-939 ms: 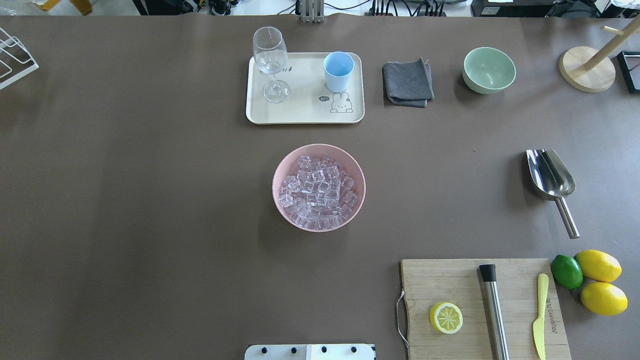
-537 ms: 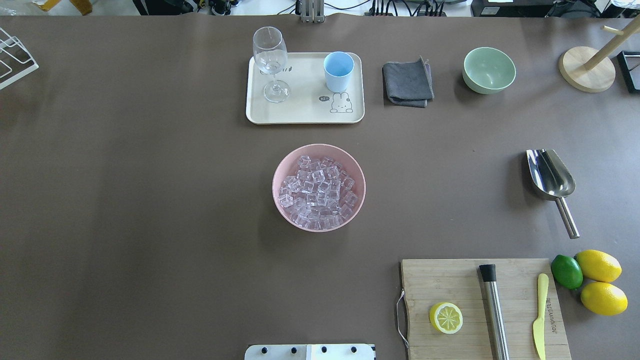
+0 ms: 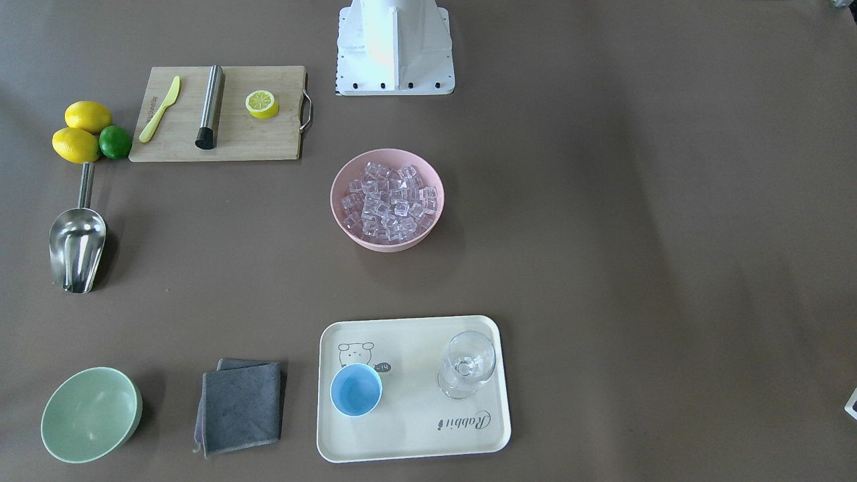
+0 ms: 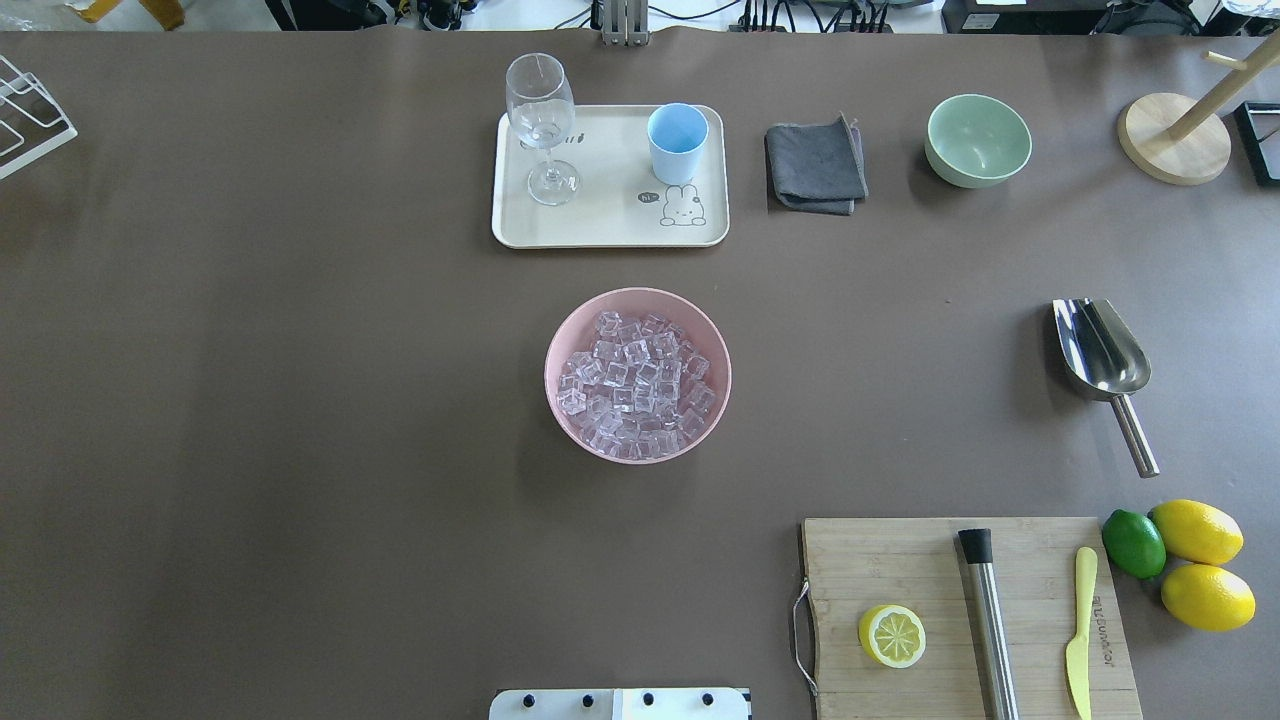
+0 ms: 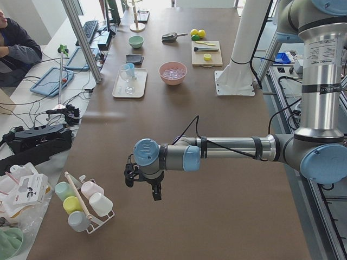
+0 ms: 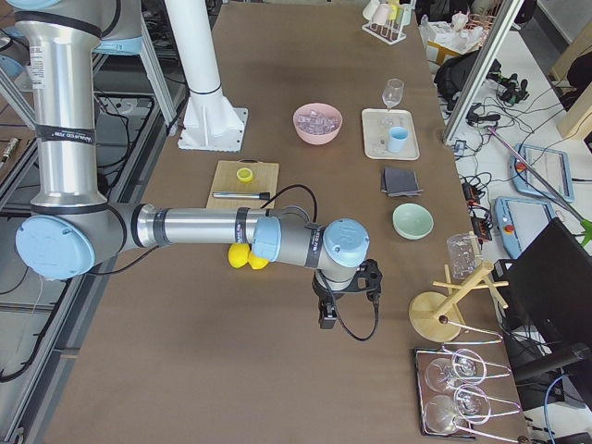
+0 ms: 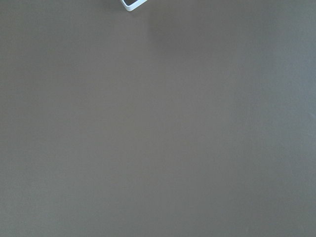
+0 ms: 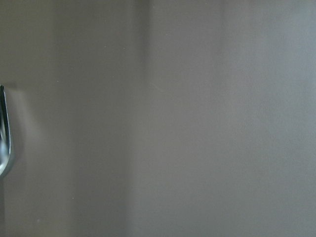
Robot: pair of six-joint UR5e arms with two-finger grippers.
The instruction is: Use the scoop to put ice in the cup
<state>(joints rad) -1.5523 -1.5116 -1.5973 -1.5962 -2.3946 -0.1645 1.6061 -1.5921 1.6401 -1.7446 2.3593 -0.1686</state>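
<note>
My left claw (image 5: 142,185) hangs over bare table (image 4: 300,400) at the left end and my right claw (image 6: 344,298) over the right end; both are spread wide open. The scoop (image 4: 1100,350) lies on the right, its handle toward me. The ice (image 4: 637,383) fills the pink bowl (image 4: 553,350) mid-table. Beyond it the cup (image 4: 677,140) stands upright on the tray (image 4: 610,215).

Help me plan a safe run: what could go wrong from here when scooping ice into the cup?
The stemmed glass shares the tray with the cup; a swinging scoop could tip it. The scoop looks wider than the small cup, so cubes may spill. The ice fills the pink bowl nearly to its rim; digging might push cubes out.
</note>
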